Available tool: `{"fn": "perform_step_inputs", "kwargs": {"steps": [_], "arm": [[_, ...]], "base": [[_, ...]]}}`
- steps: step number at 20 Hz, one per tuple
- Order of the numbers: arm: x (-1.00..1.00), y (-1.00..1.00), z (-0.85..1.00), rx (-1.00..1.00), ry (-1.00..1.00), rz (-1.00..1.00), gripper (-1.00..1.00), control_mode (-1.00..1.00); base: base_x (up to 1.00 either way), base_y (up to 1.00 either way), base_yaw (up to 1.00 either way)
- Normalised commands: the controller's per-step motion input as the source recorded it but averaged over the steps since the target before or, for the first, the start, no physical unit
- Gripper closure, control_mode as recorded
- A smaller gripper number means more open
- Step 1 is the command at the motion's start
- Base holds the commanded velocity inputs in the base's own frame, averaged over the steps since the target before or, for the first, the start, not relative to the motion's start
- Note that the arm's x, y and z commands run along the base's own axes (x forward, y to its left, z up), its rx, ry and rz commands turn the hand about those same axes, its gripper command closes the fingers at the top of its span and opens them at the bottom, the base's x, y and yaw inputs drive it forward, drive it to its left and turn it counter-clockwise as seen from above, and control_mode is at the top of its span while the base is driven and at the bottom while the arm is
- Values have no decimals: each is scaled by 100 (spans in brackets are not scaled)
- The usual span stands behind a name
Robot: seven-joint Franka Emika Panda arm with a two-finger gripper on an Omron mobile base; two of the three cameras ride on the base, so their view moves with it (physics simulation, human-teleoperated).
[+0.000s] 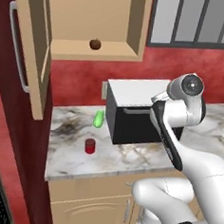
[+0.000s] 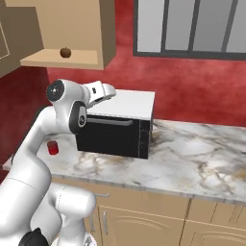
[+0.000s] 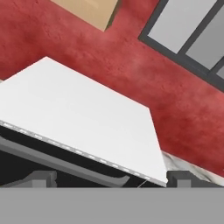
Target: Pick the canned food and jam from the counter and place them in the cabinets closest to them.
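Observation:
The canned food [image 1: 90, 146], a small dark-red can, stands upright on the marble counter [image 1: 67, 155] left of the microwave; it also shows behind my arm [image 2: 53, 148]. The jam is out of view. Above the can, the cabinet [image 1: 135, 25] is open, with a brown ball [image 1: 95, 44] on its shelf. My gripper [image 2: 108, 91] hovers near the microwave's front edge, well above and to the right of the can. In the hand view the gripper [image 3: 113, 180] is open, its fingertips [image 3: 41, 178] wide apart with nothing between them.
A black microwave with a white top [image 1: 135, 111] stands on the counter against the red wall. A green oblong thing [image 1: 99, 118] lies beside it. The cabinet door [image 1: 30, 50] swings out to the left. A window [image 2: 192, 26] is set into the wall to the right.

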Motion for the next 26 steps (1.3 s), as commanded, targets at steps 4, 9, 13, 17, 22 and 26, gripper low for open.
{"fn": "perform_step_inputs", "kwargs": {"steps": [4, 9, 13, 17, 22, 26], "arm": [[0, 0, 0, 0, 0, 0, -100, 100], [0, 0, 0, 0, 0, 0, -100, 100], [0, 0, 0, 0, 0, 0, -100, 100], [0, 0, 0, 0, 0, 0, -100, 100], [0, 0, 0, 0, 0, 0, -100, -100], [0, 2, 0, 3, 0, 0, -100, -100]], "base": [[0, 40, 0], [0, 42, 0], [0, 42, 0], [0, 37, 0], [0, 5, 1], [0, 0, 0]]}}
